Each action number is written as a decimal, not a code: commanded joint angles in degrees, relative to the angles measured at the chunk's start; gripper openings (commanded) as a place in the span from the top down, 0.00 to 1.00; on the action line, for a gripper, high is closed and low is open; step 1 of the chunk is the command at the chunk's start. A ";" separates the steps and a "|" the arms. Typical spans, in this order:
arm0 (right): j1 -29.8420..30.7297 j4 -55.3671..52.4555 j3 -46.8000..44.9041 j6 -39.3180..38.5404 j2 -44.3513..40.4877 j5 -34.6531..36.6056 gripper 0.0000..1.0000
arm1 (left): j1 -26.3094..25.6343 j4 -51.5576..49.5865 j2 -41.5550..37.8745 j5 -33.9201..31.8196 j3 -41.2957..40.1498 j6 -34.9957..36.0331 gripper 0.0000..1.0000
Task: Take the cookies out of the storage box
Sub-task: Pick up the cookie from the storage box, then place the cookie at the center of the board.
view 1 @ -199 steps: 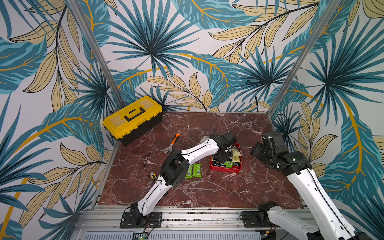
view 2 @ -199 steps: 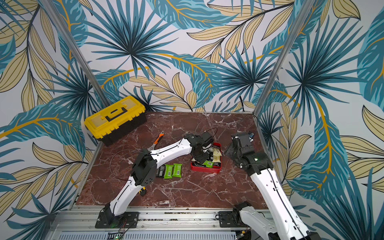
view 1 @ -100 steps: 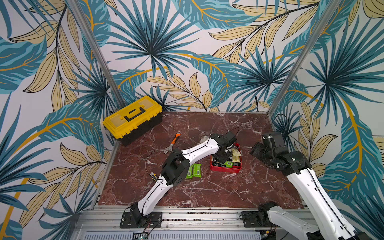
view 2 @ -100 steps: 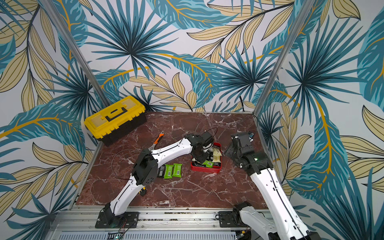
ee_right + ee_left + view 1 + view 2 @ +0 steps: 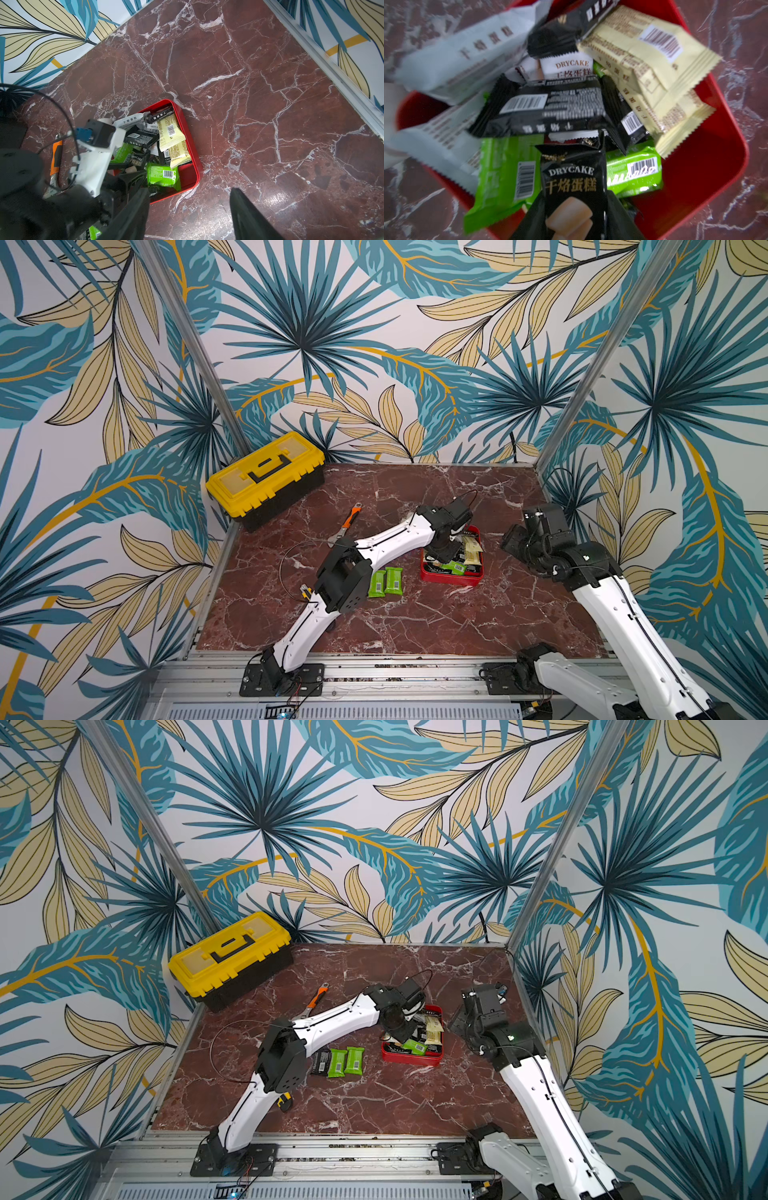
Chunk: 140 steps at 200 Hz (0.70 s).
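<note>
The red storage box [image 5: 451, 578] [image 5: 409, 1057] sits right of the table's middle, with several cookies [image 5: 457, 558] [image 5: 560, 112] piled in it in green, black, cream and white wrappers. My left gripper [image 5: 442, 549] [image 5: 572, 207] reaches down into the box. Its dark fingers [image 5: 618, 216] press both sides of a black cookie packet [image 5: 571, 187]. Three more cookies [image 5: 338, 1061], two green and one black, lie on the marble left of the box. My right gripper [image 5: 513, 539] [image 5: 190, 190] hangs open over bare marble beside the box's right wall [image 5: 193, 158].
A yellow-lidded toolbox [image 5: 266, 477] stands at the back left corner. An orange-handled tool [image 5: 347, 522] lies behind the left arm, and a yellow-black knife [image 5: 284, 1100] lies under its elbow. Patterned walls close in the back and both sides.
The left gripper's jaws have narrowed onto the black packet inside the box. Both arms have stayed almost in place.
</note>
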 commanded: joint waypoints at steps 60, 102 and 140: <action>-0.16 1.07 -0.68 0.36 1.11 -1.10 0.34 | 1.11 5.49 -17.80 -2.38 -16.40 -6.49 0.57; -0.15 1.90 -1.07 0.92 2.79 -2.81 0.34 | 6.38 8.31 -25.05 -4.71 -28.18 -10.49 0.58; -0.15 2.96 -1.18 1.21 3.93 -3.68 0.34 | 11.23 11.83 -25.61 -7.14 -34.18 -15.28 0.58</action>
